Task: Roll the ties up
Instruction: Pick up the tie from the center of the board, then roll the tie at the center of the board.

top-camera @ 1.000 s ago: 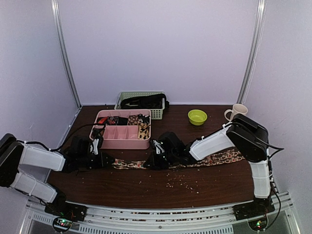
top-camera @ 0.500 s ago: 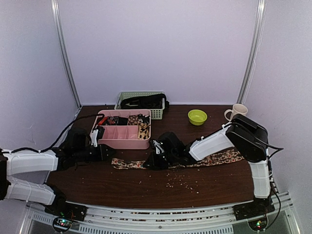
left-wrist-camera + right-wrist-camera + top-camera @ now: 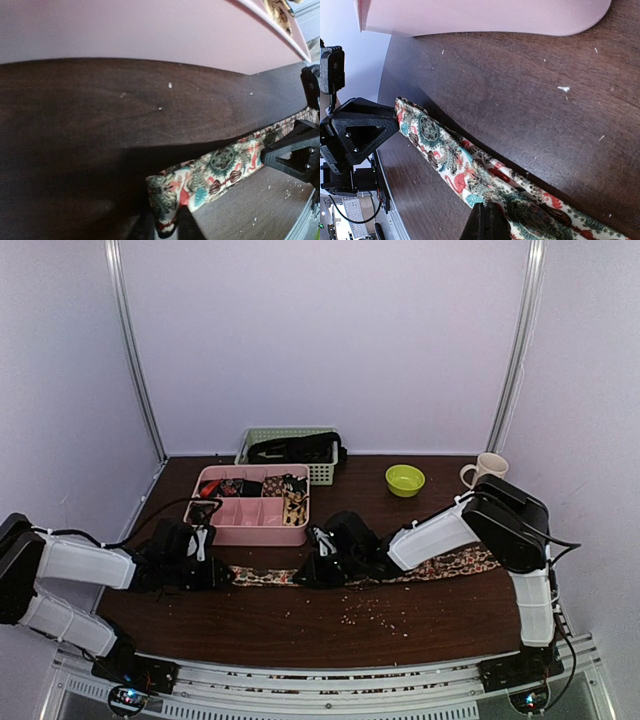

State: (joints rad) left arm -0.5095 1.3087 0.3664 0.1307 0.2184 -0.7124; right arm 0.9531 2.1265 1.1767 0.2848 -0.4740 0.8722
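Dark wood table (image 3: 280,628) w/ crumbs (image 3: 375,612) under tie (image 3: 450,566), lilac walls (image 3: 330,340) behind.

The left gripper (image 3: 164,226) pinched one end of the tie (image 3: 220,167).
It ran off to the right of the jaws on the dark table (image 3: 75,125), a pink box (image 3: 150,30) beyond them.

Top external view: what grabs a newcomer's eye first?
A paisley-print tie lies stretched along the dark table, front centre, with the left gripper pinching its left end and the right gripper clamped on it mid-length. Just behind sits a pink divided organizer with patterned ties in some compartments. A lime-green bowl stands out at back right.
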